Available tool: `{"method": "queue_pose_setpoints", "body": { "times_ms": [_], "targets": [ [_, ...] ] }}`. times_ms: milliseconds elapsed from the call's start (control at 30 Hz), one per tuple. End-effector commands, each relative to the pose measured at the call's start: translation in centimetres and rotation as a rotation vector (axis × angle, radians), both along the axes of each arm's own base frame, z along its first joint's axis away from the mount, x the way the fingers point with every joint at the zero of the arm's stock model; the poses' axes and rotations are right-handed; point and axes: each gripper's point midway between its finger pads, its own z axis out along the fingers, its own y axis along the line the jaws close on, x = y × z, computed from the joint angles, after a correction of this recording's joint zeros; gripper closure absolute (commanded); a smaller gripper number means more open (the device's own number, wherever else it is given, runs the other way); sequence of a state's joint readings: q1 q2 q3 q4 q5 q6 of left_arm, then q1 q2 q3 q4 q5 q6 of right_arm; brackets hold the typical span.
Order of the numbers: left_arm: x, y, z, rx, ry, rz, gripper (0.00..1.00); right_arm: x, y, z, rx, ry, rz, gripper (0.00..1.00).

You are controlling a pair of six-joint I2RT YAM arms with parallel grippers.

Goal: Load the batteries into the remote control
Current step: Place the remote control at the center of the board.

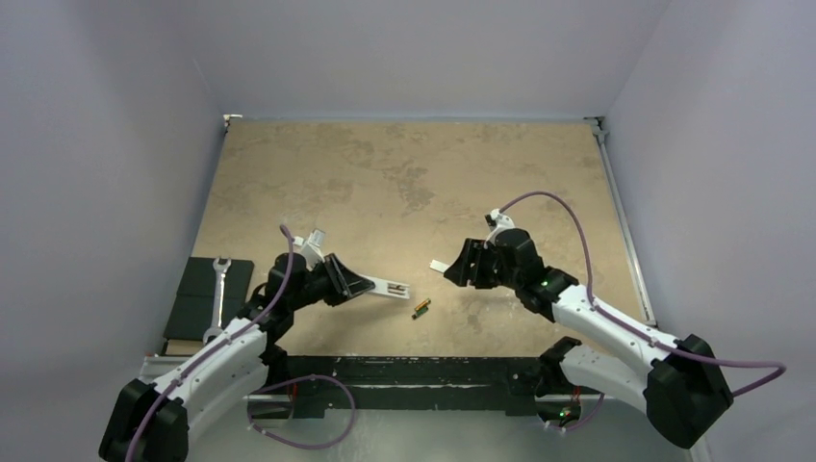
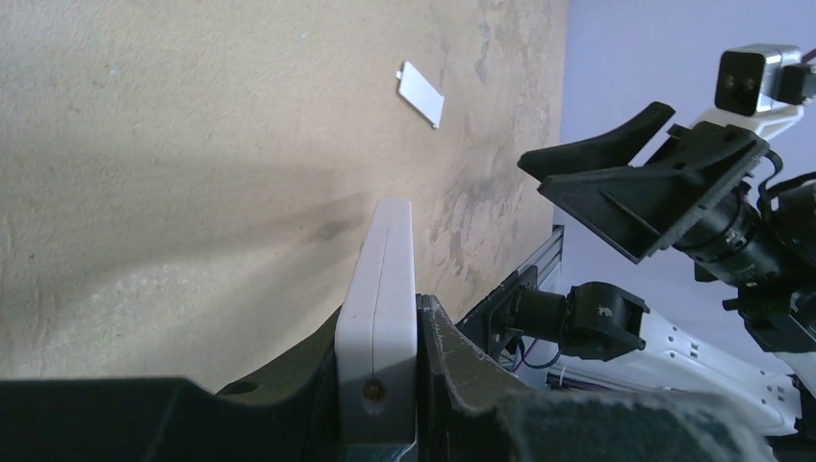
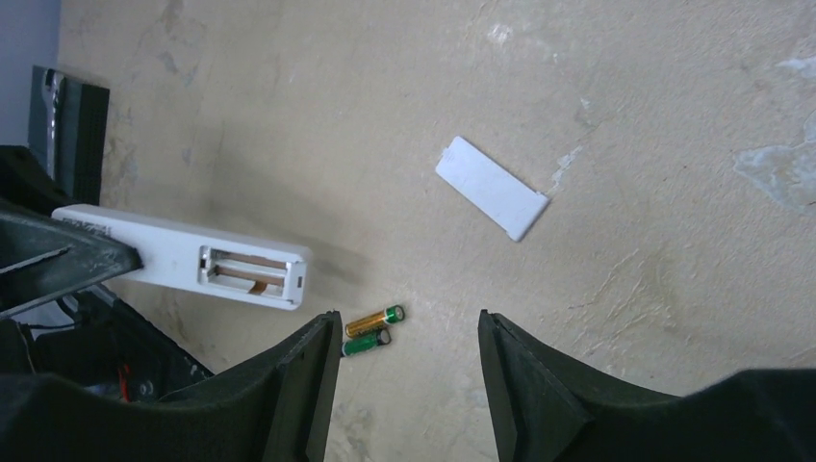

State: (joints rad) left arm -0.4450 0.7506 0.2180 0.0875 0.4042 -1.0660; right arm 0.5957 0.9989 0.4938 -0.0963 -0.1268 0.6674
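The left claw (image 2: 380,337) pinched the remote (image 3: 183,258) by one end. It seemed to hold it clear of the surface (image 1: 404,183), with the open, empty battery bay facing up. The detached cover (image 3: 491,188) lay flat, well apart from the remote. The two batteries (image 3: 373,330) lay side by side on the surface, touching or nearly so, just beside the remote's open end. The right claw (image 3: 409,327) hovered above them with its jaws spread and nothing in it.

The step in hand looked like the first pickup. In the right wrist view the batteries sat close to one finger rather than midway, so the claw needed to shift sideways until one battery was centred. Because the pair lay so close together, the outer, gold-banded one was the safer target. The jaws should close across its thin body near its middle, turned to match its slant, so that the neighbour was not nudged into rolling. A low, gentle approach would suit such small round things. Which bay end took which pole could not be made out, so that wanted checking before insertion.
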Motion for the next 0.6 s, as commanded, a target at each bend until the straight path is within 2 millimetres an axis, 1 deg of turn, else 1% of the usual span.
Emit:
{"method": "queue_pose_setpoints", "body": {
  "times_ms": [0, 133, 267, 400, 567],
  "targets": [
    [1.1, -0.2, 0.7, -0.068, -0.041, 0.038, 1.00, -0.8, 1.1, 1.2, -0.001, -0.027, 0.063, 0.38],
    [1.2, -0.3, -0.4, -0.065, -0.022, 0.045, 1.00, -1.8, 2.2, 1.1, -0.010, -0.024, 0.107, 0.38],
    [1.1, -0.4, -1.4, -0.055, 0.004, 0.034, 0.94, -2.3, 2.9, 0.9, -0.015, -0.018, 0.135, 0.38],
    [0.7, -0.3, -2.8, -0.039, 0.038, 0.028, 0.84, -2.4, 3.0, 0.6, -0.021, -0.016, 0.140, 0.38],
    [0.2, 0.1, -4.0, -0.007, 0.069, 0.028, 0.67, -2.6, 3.0, -0.2, -0.030, -0.004, 0.151, 0.38]
  ]
}}
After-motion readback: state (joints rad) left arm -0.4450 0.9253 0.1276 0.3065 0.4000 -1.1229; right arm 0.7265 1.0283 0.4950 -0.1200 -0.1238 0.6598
